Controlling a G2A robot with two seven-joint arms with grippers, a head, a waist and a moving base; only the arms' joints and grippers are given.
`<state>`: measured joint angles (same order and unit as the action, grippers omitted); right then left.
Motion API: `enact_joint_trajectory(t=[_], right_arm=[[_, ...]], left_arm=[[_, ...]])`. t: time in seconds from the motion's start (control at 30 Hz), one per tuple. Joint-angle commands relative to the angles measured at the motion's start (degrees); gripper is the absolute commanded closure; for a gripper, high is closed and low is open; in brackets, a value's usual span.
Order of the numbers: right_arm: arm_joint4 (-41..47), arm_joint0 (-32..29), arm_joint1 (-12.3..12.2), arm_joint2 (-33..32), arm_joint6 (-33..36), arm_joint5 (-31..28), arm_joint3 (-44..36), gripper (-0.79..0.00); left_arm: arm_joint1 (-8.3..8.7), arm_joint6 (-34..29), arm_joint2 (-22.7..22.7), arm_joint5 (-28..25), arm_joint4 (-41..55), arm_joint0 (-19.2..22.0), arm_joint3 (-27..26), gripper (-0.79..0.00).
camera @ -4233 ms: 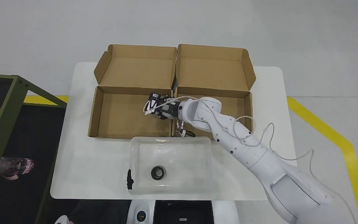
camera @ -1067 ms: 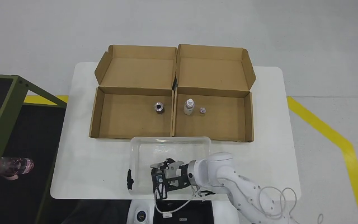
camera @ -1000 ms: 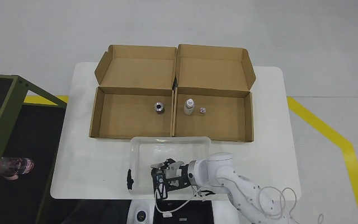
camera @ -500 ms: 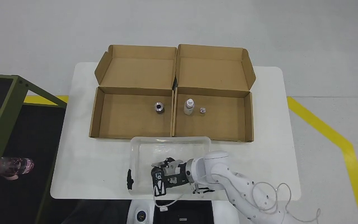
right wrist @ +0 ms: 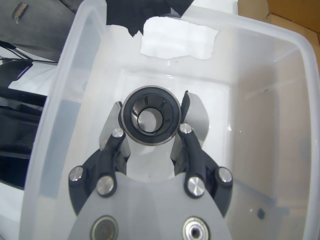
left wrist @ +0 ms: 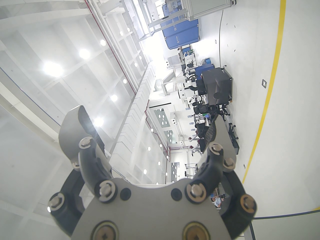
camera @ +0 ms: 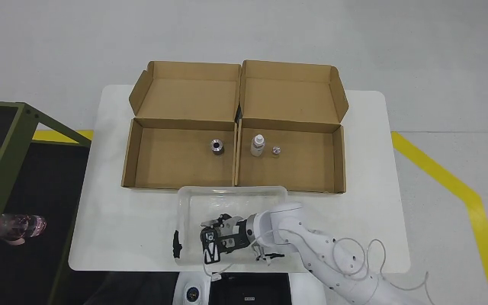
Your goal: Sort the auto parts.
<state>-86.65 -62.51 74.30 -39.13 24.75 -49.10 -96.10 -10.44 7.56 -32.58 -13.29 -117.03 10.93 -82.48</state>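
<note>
Ring part (right wrist: 130,123): a black ring with a hole in it. It sits low inside the clear tub (right wrist: 250,23), toward the end with the black tape (right wrist: 140,8).
Right claw (right wrist: 151,103): its two fingers sit on either side of the ring part and press on it, so it is pinching the ring.
What changed: a few seconds ago this arm was up over the left box (camera: 164,160). Now it is down in the clear tub. In the last second the claw has slid a little way along the tub and onto the ring.
Left box: a small metal part (camera: 216,146) now lies in it, near the wall next to the right box (camera: 313,164). The claw has let it go there.
Right box: a little white bottle (camera: 259,144) and a tiny round part (camera: 276,150) lie close together.
Left claw (left wrist: 145,121): spread wide, holding nothing, pointing out across the room.
What it means: one more part looks sorted, and the ring looks like the last thing in the tub. The grab seems done, but the lift does not look started.
Next: the claw likely lifts the ring up over the tub wall and carries it to a box. The ring looks like the small metal part, so the left box is the best guess.
Watch out: the ring is round and smooth, so it may slip if the pinch is weak.
</note>
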Motion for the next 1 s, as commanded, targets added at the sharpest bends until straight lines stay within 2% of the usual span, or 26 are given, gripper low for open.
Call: enact_joint_trajectory(t=[0.0,0.2,0.97], right_arm=[[0.15,0.33,0.11,0.25,-0.15,0.22,0.11,-0.185],[1.3,0.94,0.37,0.67,-1.31,0.86,0.48,0.0],[3.98,2.31,-0.45,-3.68,-2.79,1.13,-7.01,0.0]], left_arm=[[0.0,0.0,0.0,0.0,0.0,0.0,0.0,-0.785],[0.0,0.0,0.0,0.0,0.0,0.0,0.0,-0.785],[0.0,0.0,0.0,0.0,0.0,0.0,0.0,-0.785]])
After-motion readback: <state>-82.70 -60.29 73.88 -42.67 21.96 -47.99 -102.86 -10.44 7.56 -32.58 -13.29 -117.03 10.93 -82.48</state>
